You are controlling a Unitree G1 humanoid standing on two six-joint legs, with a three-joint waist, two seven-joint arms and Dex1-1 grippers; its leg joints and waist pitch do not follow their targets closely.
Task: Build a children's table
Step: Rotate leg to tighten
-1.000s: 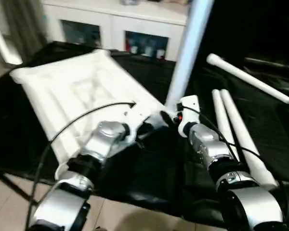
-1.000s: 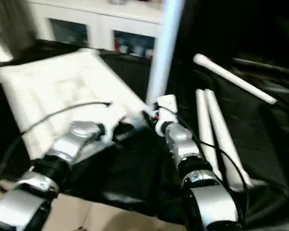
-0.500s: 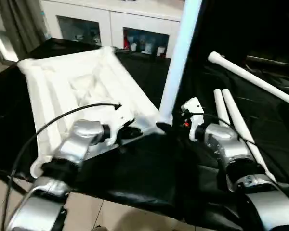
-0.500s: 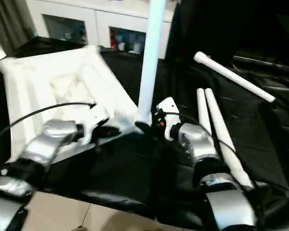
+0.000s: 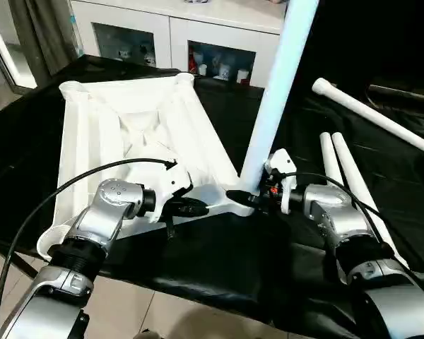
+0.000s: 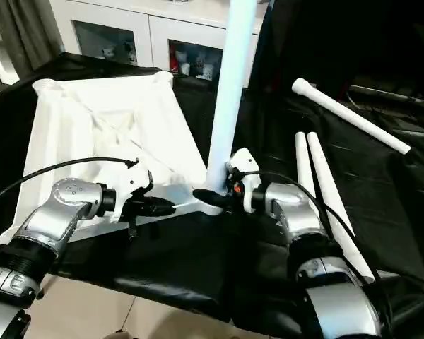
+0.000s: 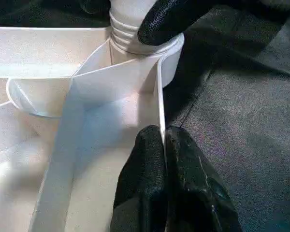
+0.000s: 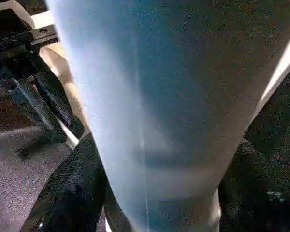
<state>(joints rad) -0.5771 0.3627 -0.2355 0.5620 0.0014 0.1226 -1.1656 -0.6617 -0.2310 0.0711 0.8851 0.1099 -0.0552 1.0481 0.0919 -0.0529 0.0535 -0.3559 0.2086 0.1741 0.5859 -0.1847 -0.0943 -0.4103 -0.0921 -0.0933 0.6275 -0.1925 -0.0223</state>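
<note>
The white tabletop (image 5: 127, 134) lies underside up on the black cloth. One white leg (image 5: 279, 85) stands upright in its near right corner socket (image 7: 169, 58). My right gripper (image 5: 242, 196) is shut on this leg at its base, a black finger (image 8: 70, 193) pressed to each side of it. My left gripper (image 7: 163, 133) is shut on the thin raised rim (image 7: 159, 92) of the tabletop, just left of that socket. Two more legs (image 5: 346, 183) lie side by side to the right of my right forearm. A third loose leg (image 5: 371, 116) lies further back on the right.
A white glass-fronted cabinet (image 5: 219, 35) stands behind the table, with a grey curtain (image 5: 42, 35) at the far left. The black cloth (image 5: 226, 254) hangs over the near edge, with pale floor tiles (image 5: 169, 318) below. A black cable (image 5: 71, 191) arcs over my left forearm.
The tabletop has shifted. My right gripper's fingers have drawn in around the base of the leg. My left gripper keeps its hold on the rim.
</note>
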